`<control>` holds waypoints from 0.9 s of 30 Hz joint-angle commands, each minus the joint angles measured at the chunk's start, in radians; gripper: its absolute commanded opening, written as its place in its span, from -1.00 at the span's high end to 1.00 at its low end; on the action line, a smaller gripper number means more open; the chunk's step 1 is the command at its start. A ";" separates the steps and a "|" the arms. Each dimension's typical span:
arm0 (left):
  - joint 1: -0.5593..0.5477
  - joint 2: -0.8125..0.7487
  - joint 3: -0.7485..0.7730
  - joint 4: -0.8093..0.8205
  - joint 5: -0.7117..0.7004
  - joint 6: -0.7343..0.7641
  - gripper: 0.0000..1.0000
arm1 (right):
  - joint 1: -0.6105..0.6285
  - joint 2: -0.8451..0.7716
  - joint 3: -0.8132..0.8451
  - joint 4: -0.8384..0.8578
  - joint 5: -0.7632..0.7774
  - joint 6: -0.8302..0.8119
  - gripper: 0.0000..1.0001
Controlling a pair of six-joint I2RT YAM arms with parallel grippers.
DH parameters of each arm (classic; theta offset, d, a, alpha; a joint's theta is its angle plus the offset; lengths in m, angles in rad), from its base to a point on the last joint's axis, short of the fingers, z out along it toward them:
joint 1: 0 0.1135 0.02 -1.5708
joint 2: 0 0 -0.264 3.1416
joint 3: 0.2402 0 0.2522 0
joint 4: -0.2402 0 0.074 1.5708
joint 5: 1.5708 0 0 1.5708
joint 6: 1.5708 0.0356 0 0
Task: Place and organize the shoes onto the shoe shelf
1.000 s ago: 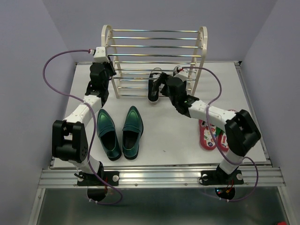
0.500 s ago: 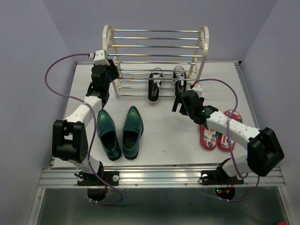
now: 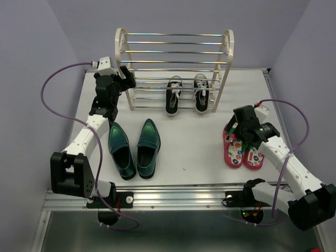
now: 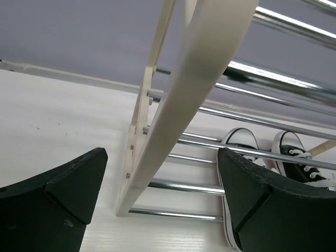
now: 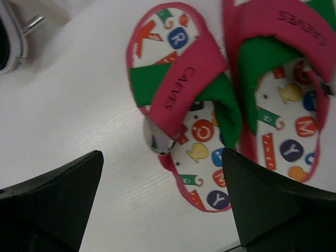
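Top cam overlooks whole table [image 3: 184, 157]; L wrist cam close on shelf [image 4: 199, 68], R on flip-flops [image 5: 178, 94].

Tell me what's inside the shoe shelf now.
Only the black sneakers, side by side low in the shoe shelf, right half. Upper rods cross over them, hiding parts.

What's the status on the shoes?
Both open, empty: left gripper at rack side, right gripper over flip-flops. Sneakers on rack; loafers on table. Nothing blocking.

Red flip-flops [image 5: 181, 86] (multicoloured letter print)
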State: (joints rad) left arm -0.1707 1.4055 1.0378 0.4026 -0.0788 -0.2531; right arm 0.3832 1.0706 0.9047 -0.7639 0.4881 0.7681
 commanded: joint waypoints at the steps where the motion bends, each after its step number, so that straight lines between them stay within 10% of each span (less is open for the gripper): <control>1: -0.004 -0.079 -0.012 -0.011 -0.025 -0.003 -0.98 | -0.067 -0.067 0.069 -0.311 0.110 0.125 -1.00; 14: -0.004 -0.146 -0.056 -0.059 -0.032 0.020 -0.98 | -0.326 -0.083 -0.033 -0.410 0.060 0.071 -1.00; 27: -0.004 -0.168 -0.105 -0.064 -0.128 0.075 -0.98 | -0.546 0.144 -0.130 -0.146 -0.302 -0.208 -1.00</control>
State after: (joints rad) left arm -0.1707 1.2644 0.9386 0.3077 -0.1616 -0.2089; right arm -0.1532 1.1751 0.7887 -1.0138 0.2955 0.6449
